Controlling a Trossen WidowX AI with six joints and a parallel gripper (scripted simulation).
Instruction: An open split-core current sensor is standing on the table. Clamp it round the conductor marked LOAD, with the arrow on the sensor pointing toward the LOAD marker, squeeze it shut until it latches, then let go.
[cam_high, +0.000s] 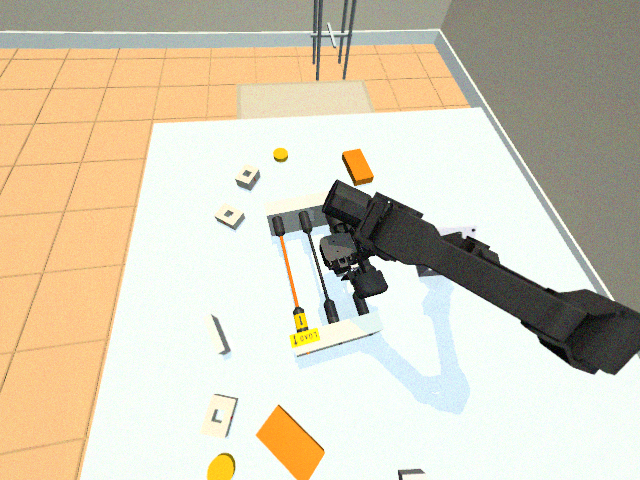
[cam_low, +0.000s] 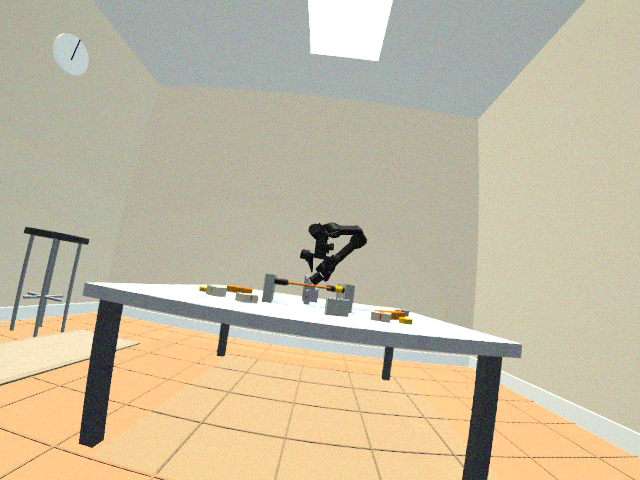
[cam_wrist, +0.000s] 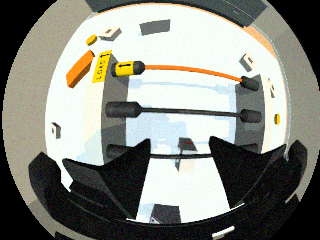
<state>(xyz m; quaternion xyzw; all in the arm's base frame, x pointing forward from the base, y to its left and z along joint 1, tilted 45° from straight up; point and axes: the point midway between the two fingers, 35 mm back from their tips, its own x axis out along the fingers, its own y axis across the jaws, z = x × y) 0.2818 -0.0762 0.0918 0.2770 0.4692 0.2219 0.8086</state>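
Note:
The split-core sensor (cam_wrist: 186, 165) stands on the table, a small pale block with a dark end and a red mark; the rear black conductor crosses it in the wrist view. In the top view the arm hides it. The LOAD conductor (cam_high: 290, 273) (cam_low: 310, 284) (cam_wrist: 190, 68) is orange, with nothing clamped round it. The yellow LOAD marker (cam_high: 305, 337) (cam_wrist: 102, 67) carries an arrow and sits at one end of it. My gripper (cam_wrist: 180, 142) (cam_low: 311, 270) is partly open and empty, above the sensor, with its fingertips on either side of it in the wrist view.
Two black conductors (cam_high: 317, 268) (cam_wrist: 185, 111) run beside the orange one between two grey end blocks. Orange blocks (cam_high: 290, 441) (cam_high: 357, 166), yellow discs (cam_high: 280, 153) (cam_high: 221, 468) and several pale blocks (cam_high: 229, 215) (cam_high: 219, 415) lie around the fixture.

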